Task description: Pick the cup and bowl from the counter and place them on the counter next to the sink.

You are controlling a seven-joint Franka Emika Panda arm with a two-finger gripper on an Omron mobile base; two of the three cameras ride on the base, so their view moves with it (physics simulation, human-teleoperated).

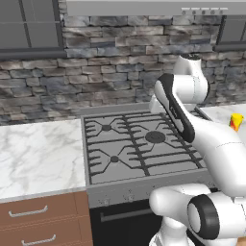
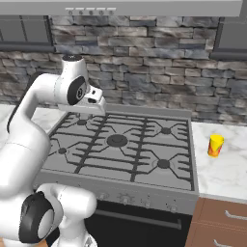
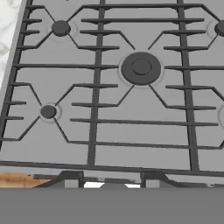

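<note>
The yellow cup (image 1: 236, 121) (image 2: 215, 145) stands upright on the white marble counter (image 2: 227, 173) to the right of the stovetop. My gripper (image 3: 112, 181) hangs above the grey gas stovetop (image 3: 131, 100), well to the left of the cup. Its two dark fingertips (image 3: 72, 179) stand apart with nothing between them. From the right base view, the hand (image 2: 92, 104) hovers over the stove's back left part. The bowl and the sink are out of view.
Black grates and several burners cover the stovetop (image 1: 139, 146). Another stretch of marble counter (image 1: 38, 153) lies left of the stove over brown drawers (image 1: 43, 211). A stone wall (image 2: 144, 72) closes the back, with a range hood (image 1: 153, 7) overhead.
</note>
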